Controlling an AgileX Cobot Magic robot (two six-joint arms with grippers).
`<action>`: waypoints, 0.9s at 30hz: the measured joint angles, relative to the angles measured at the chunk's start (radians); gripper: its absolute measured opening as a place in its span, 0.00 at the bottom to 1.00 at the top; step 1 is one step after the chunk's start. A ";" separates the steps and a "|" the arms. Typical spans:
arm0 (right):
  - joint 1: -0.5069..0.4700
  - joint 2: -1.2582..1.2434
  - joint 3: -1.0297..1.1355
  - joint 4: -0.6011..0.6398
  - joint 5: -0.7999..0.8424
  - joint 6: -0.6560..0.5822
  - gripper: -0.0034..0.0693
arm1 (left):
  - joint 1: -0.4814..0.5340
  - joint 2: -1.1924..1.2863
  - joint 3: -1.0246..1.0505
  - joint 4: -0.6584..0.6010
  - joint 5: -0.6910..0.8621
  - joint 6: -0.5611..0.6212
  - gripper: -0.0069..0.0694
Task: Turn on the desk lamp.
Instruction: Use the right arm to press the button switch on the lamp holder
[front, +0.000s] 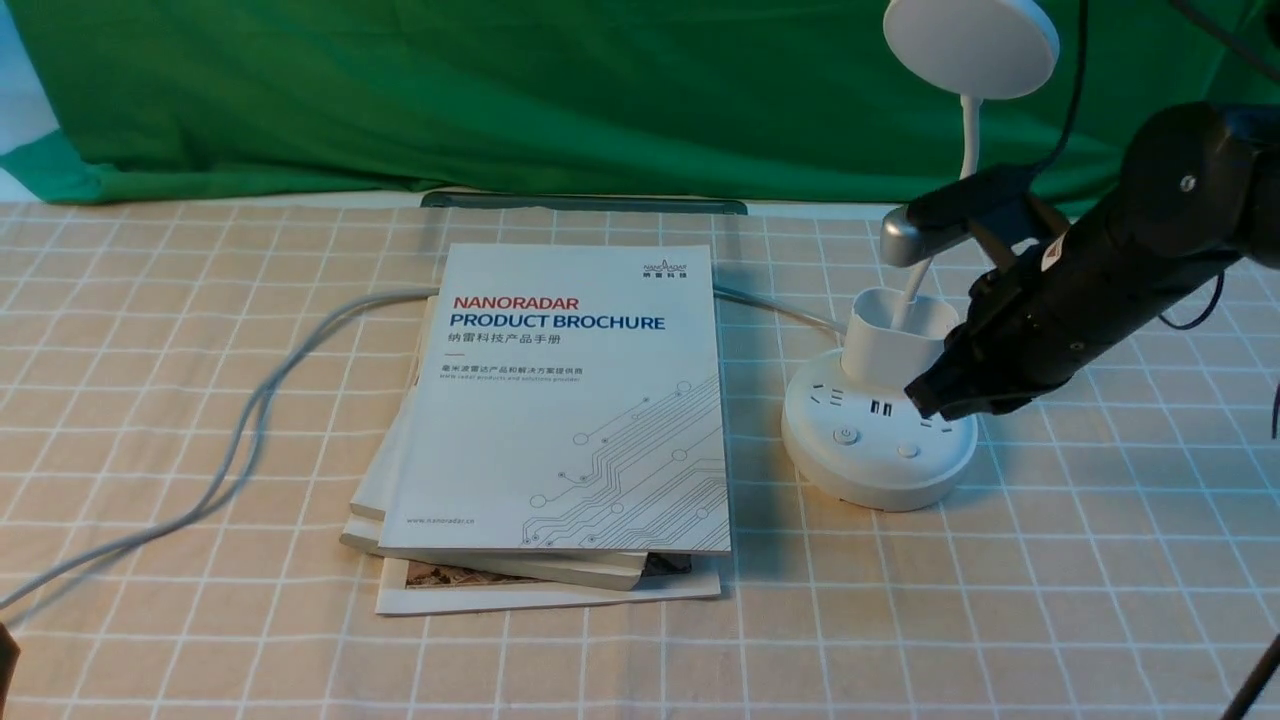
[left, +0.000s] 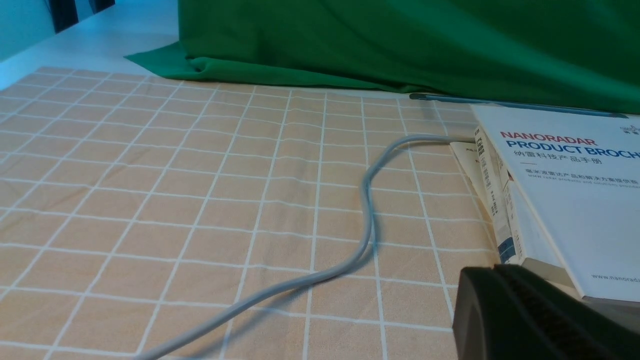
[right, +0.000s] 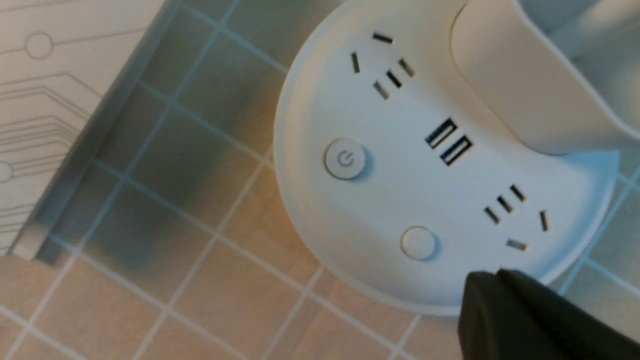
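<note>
The white desk lamp (front: 878, 440) stands right of centre, with its disc head (front: 970, 45) at the top edge, a thin neck, a cup holder (front: 893, 335) and a round base with sockets. The base carries a power button (front: 846, 436) and a plain button (front: 907, 451); both also show in the right wrist view, power button (right: 345, 160) and plain button (right: 418, 243). My right gripper (front: 925, 398) is shut and empty, its tip just above the base's right part, near the plain button; it shows in its wrist view (right: 492, 280). My left gripper (left: 492, 272) is shut and empty, raised by the books.
A stack of brochures (front: 570, 420) lies in the middle of the checked tablecloth. A grey cable (front: 250, 410) runs from the table's left side under the books to the lamp. A green cloth (front: 500, 90) hangs at the back.
</note>
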 joint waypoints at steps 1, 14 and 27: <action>0.001 0.014 -0.002 -0.002 -0.005 0.000 0.08 | 0.000 0.000 0.000 0.000 0.000 0.000 0.12; 0.022 0.086 -0.004 -0.016 -0.071 -0.006 0.08 | 0.000 0.000 0.000 0.000 0.000 0.000 0.12; 0.022 0.109 -0.004 -0.024 -0.081 -0.006 0.08 | 0.000 0.000 0.000 0.000 0.000 0.000 0.12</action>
